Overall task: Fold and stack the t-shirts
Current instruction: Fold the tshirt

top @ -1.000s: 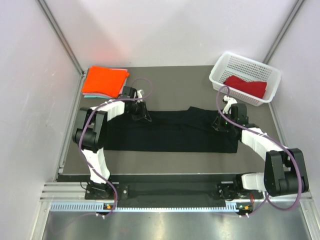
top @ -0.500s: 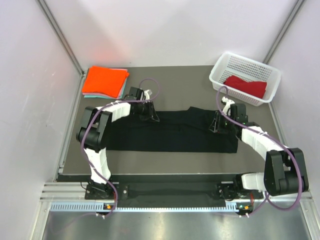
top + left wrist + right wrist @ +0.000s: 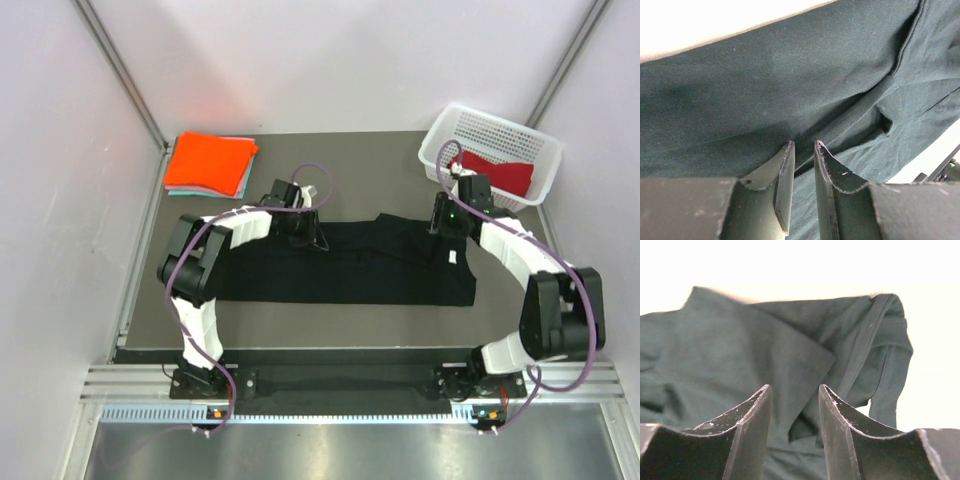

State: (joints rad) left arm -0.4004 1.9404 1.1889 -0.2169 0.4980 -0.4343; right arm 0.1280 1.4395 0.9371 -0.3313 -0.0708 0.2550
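Observation:
The large black t-shirt lies as a long band across the middle of the table. My left gripper is low on its upper edge left of the collar, jaws nearly together on a fold of the dark cloth, fingertips pressed into it. My right gripper hovers over the shirt's upper right part, open, with only cloth below its tips. The orange t-shirt lies folded on the teal one at the back left. The dark red t-shirt is in the basket.
The white mesh basket stands at the back right corner, close behind my right arm. Grey walls close in on both sides. Bare dark table shows between the folded stack and the basket.
My right gripper has opened, let go of the black shirt and drawn back toward the basket. My left gripper has slid rightward along the shirt's upper edge, its jaws unchanged.

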